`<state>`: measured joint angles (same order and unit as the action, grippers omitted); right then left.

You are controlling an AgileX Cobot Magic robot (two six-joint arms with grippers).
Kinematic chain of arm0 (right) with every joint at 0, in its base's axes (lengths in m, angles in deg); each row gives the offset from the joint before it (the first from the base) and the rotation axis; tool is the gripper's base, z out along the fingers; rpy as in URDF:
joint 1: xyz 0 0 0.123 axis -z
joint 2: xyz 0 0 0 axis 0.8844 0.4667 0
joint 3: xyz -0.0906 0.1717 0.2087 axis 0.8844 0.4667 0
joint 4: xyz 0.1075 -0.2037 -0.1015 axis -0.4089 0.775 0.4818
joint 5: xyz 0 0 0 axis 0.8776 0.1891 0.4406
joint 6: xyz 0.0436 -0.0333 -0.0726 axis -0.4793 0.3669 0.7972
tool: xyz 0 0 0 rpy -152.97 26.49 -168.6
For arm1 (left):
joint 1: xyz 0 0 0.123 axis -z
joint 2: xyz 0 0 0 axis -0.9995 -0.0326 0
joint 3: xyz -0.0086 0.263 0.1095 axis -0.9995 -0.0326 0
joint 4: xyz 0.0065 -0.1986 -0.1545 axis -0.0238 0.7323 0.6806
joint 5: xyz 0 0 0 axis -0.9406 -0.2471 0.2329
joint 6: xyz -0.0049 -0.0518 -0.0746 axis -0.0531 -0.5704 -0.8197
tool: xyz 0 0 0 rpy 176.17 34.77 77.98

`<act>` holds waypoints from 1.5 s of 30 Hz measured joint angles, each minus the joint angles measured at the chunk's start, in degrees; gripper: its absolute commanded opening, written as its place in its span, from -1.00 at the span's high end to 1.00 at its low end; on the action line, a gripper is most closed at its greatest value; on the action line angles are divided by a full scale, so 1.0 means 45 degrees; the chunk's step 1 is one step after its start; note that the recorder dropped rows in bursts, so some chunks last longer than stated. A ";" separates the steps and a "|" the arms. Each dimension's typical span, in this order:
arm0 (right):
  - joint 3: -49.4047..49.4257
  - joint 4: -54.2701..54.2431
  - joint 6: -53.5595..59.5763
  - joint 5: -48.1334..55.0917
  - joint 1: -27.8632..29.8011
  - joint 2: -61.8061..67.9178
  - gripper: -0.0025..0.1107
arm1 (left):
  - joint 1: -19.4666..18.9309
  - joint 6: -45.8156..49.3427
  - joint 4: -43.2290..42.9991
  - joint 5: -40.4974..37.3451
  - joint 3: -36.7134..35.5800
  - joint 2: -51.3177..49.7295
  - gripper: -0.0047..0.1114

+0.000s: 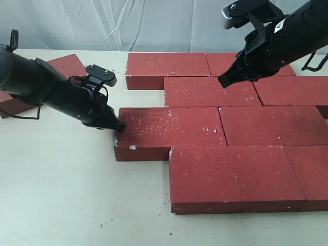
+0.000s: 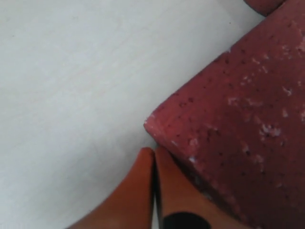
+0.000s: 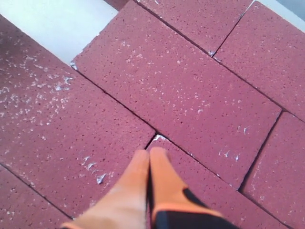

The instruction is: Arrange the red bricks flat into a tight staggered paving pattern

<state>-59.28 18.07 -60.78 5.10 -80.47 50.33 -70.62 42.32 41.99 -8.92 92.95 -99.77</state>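
While the red bricks [image 1: 205,92] lie flat in staggered rows on the pale table [image 1: 61,195], the left gripper [image 1: 121,128], pinched together and empty, sits at the left corner of the third row from the back, and the right gripper [image 1: 222,81], likewise closed and empty, hangs over the row behind it.
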 measured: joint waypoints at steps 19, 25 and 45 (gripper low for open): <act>0.0000 -0.0394 0.0000 -0.0288 0.0000 0.0000 0.97 | -0.0805 -0.1878 -0.1883 -0.1318 0.0026 0.0141 0.92; 0.0000 -0.0422 0.0000 -0.0339 0.0000 0.0000 0.97 | -0.0822 -0.1878 -0.1759 -0.2488 0.0026 0.0323 0.92; 0.0000 -0.1198 0.0081 -0.0664 0.0000 0.0191 0.97 | -0.1513 -0.2641 -0.2893 -0.2247 0.0048 0.0450 0.92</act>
<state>-59.28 12.68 -60.42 2.11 -80.47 51.19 -77.43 30.44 28.97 -19.04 93.17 -97.74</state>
